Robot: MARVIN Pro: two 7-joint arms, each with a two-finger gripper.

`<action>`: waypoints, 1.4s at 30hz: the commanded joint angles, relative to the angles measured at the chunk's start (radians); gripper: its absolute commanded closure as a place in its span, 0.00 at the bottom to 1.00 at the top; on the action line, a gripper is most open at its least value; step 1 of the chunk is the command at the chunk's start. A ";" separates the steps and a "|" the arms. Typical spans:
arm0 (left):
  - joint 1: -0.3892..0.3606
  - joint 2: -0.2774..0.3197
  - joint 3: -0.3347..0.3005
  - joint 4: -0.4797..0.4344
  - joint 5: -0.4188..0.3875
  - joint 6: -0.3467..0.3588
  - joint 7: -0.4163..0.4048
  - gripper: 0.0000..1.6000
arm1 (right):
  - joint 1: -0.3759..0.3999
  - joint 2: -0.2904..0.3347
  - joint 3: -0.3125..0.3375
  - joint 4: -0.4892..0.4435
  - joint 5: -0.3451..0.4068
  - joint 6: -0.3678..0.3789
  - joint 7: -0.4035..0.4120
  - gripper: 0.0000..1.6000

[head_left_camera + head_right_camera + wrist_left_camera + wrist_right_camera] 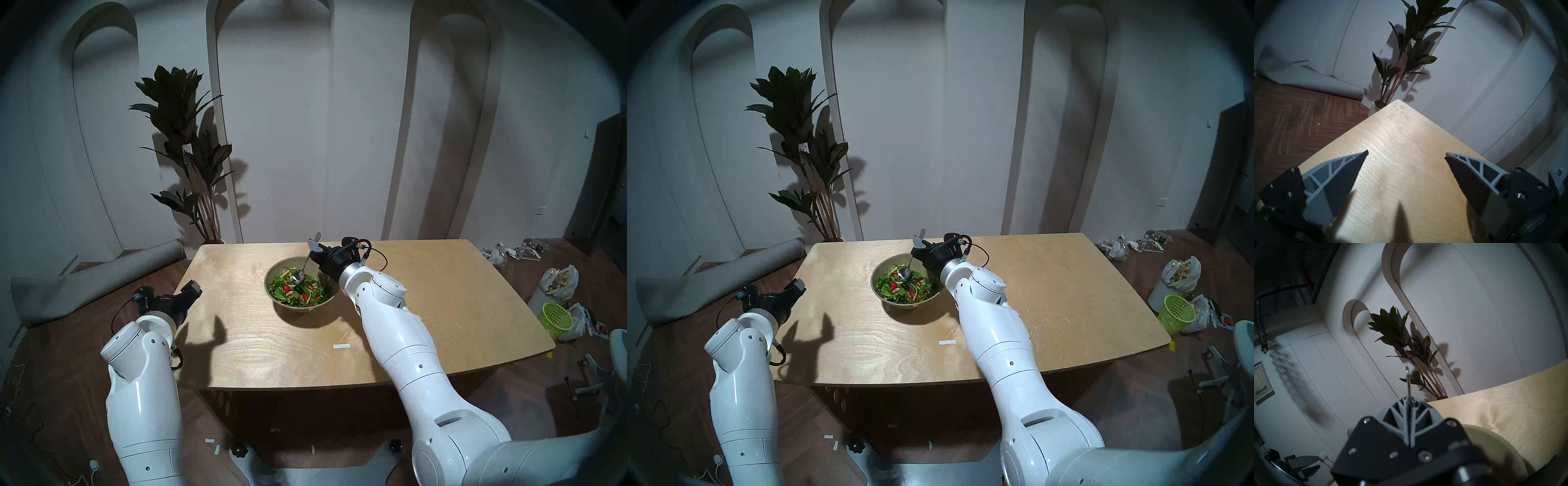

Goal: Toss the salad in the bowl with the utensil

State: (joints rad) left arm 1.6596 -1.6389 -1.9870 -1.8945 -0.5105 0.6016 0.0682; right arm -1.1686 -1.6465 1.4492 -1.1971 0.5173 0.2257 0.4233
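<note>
The olive-beige bowl (271,275) (876,276) stands mid-table and holds the salad (298,292) (903,287) of green leaves, red tomato and cucumber. My right gripper (314,247) (918,241) (1408,400) hovers over the bowl's far right rim and is shut on the silver spoon's handle (308,260) (910,261) (1407,378). The spoon's head (297,276) (903,273) rests on top of the salad. My left gripper (192,288) (796,284) (1407,155) is open and empty above the table's left edge. In the right wrist view only the bowl's rim (1505,445) shows.
The wooden table (441,288) (1051,281) (1398,152) (1508,404) carries a small white strip (341,346) near the front. A potted plant (190,152) stands behind the far left corner. A rolled grey mat (101,275) lies on the floor at left. A lime-green basket (554,319) and bags sit on the floor at right.
</note>
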 commanded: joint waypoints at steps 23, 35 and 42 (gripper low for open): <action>-0.034 0.019 0.026 0.027 0.013 -0.009 0.000 0.00 | 0.190 0.029 -0.047 0.310 -0.119 -0.150 0.078 1.00; -0.033 0.012 0.012 0.018 0.004 -0.009 0.001 0.00 | 0.179 -0.011 -0.026 0.311 -0.044 -0.084 0.124 1.00; -0.033 0.010 0.014 0.021 0.001 -0.011 0.001 0.00 | 0.123 -0.013 -0.005 0.222 -0.006 0.002 0.130 1.00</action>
State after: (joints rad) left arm 1.6407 -1.6259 -1.9810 -1.8524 -0.5107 0.5996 0.0682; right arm -1.0120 -1.6314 1.4299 -0.8749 0.4660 0.1662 0.5362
